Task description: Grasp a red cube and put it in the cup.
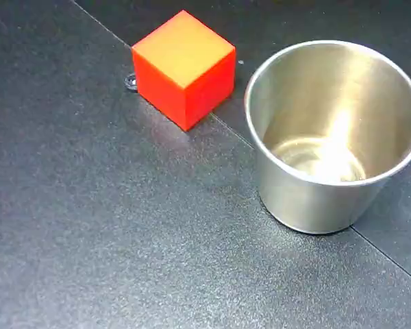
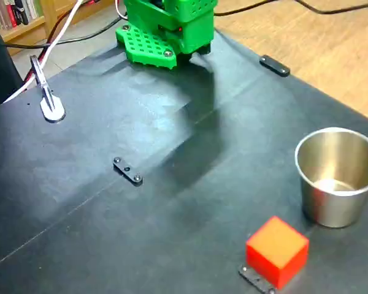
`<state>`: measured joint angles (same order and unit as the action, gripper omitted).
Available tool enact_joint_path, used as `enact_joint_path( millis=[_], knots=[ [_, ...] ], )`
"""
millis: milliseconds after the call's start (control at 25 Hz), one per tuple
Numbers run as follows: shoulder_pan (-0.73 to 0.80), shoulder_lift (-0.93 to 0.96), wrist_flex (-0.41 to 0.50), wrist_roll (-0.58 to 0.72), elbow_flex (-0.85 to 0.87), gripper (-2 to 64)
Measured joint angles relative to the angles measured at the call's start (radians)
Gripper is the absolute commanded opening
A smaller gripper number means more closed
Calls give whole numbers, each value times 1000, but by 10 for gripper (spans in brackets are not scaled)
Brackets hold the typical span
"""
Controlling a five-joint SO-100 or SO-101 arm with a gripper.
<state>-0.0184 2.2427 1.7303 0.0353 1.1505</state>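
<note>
red-orange cube (image 1: 183, 68), silvery steel cup (image 1: 315, 199), black table (image 1: 89, 240)

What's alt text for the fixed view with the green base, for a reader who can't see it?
A red cube sits on a black table near the bottom edge, apart from an upright, empty steel cup to its right. The arm's green base stands at the far end; no pincer is in view.

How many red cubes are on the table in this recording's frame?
1. The red cube sits on the black table, close beside the cup but apart from it. The cup's inside looks empty in both fixed views, so none hides there.
</note>
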Motion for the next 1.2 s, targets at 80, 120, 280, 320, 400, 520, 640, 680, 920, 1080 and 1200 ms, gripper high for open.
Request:
enact_joint_path(
  millis=[80, 120, 280, 320, 400, 520, 640, 680, 920, 1080, 1200],
  knots=[
    [0, 0, 0, 0, 0, 219],
    [0, 0, 0, 0, 0, 219],
    [-11, -8, 0, 5, 0, 219],
    [-31, -11, -2, 5, 0, 219],
    [-81, -17, -6, 5, 0, 218],
    [-170, -54, -6, 5, 0, 219],
    [-265, -178, -8, 11, 0, 222],
    [-301, -216, -12, 11, 0, 222],
    [-433, -422, -161, 11, -87, 222],
    [-500, -571, -347, 15, -135, 222],
    [-508, -663, -382, 92, -163, 222]
  ],
)
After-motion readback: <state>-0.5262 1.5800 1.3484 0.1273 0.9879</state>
